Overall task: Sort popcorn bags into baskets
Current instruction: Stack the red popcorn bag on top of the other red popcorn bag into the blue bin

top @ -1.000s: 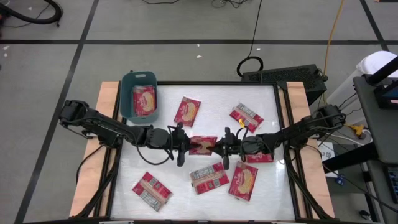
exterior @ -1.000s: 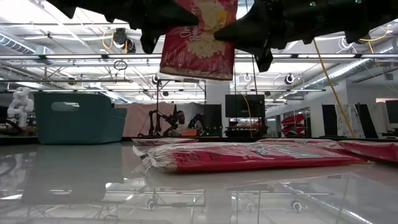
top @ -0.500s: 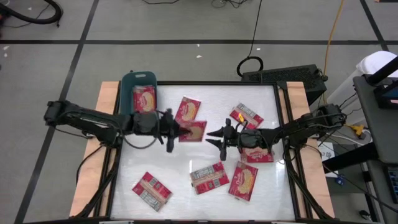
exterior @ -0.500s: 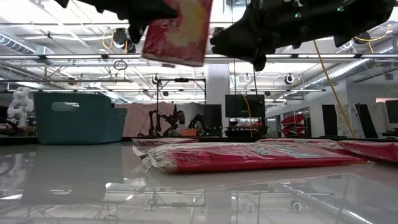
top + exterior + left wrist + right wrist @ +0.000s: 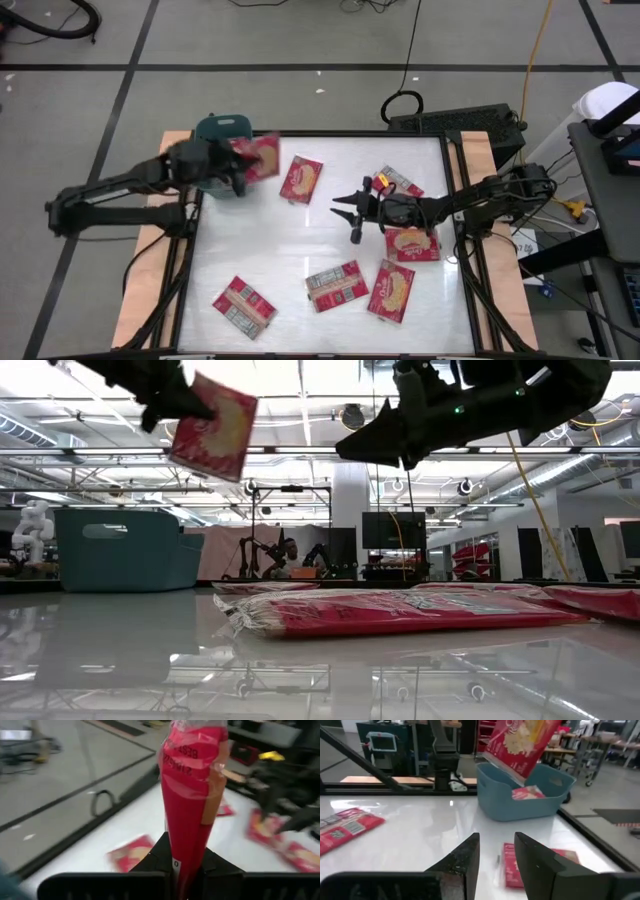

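My left gripper [image 5: 236, 166] is shut on one red popcorn bag [image 5: 259, 157] and holds it in the air at the right rim of the teal basket [image 5: 213, 131]. The low view shows this bag [image 5: 212, 427] high above the table. Another bag [image 5: 527, 793] lies inside the basket [image 5: 520, 802]. My right gripper [image 5: 351, 211] hovers open over the table's middle and touches nothing. Several more bags lie flat on the table, among them one [image 5: 301, 178] near the basket and one [image 5: 397, 183] toward the far right. My left gripper pinches the bag by one end [image 5: 176, 862] between its two fingers. The bag juts out beyond the fingertips, seen edge-on in the left wrist view. It is lifted clear of the table and tilted [image 5: 212, 427], beside and above the basket.
Bags lie at the near side of the table [image 5: 243, 305], [image 5: 337, 285], [image 5: 391, 290], and one [image 5: 410, 243] lies under my right arm. The white table has a dark raised frame [image 5: 445, 200]. Bare surface lies between the basket and the near bags.
My left gripper has carried the bag from the table's middle, where both grippers stood at it, toward the far left up to the basket. The bag stayed lifted and has tilted. My right gripper has parted from the bag and drifted a little toward the far edge.
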